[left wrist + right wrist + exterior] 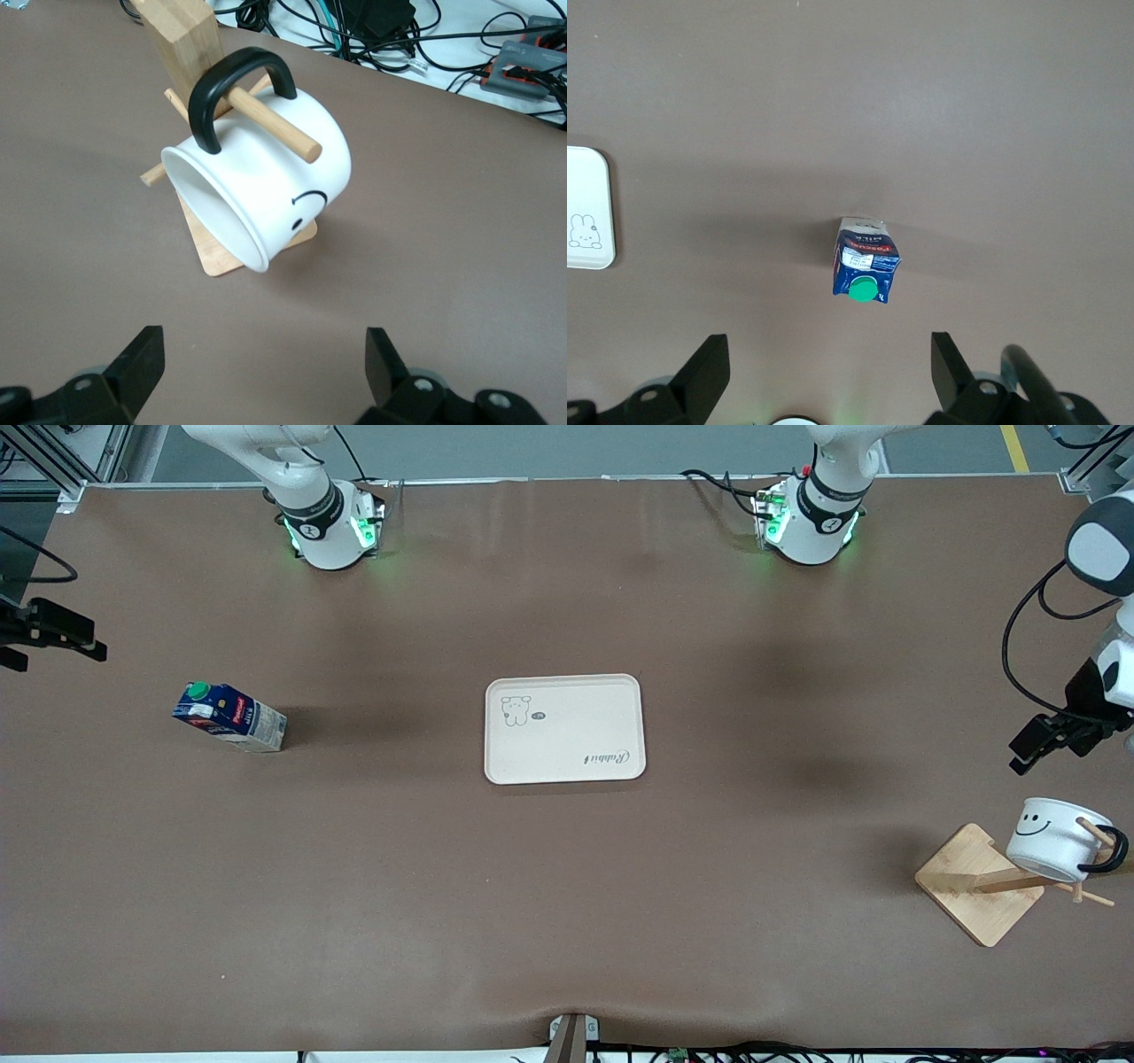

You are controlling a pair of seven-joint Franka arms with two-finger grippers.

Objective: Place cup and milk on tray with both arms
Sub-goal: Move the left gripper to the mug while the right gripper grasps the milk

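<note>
Cup point(1054, 841) hangs by its black handle on a peg of a wooden rack point(979, 883) at the left arm's end of the table point(567, 921), mouth tilted downward, the smiley face on its side. The left gripper point(1045, 742) is up in the air just above the cup and rack, its two fingers spread wide with nothing between them. The left wrist view shows what the front view does not: the peg runs right through the handle loop of the cup point(266, 190), the rim faces the gripper's camera, and the rack's post point(182, 40) rises from a square base lying under the cup. The gripper's fingers point(133, 363) sit apart at the edge of that view, clear of the cup.

Milk point(229, 716) stands upright on the table at the right arm's end, green cap on top. The right gripper point(53, 633) hangs over the table near that end, beside the carton, jaws fully apart and holding nothing. From the right wrist view the milk point(866, 261) is seen from above, directly under the open gap between the fingers point(704, 372), and a corner of the tray point(589, 212) with its drawn rabbit shows off to one side.

The tray point(567, 766) lies flat at the middle of the table, well apart from both grippers, with nothing on it.
</note>
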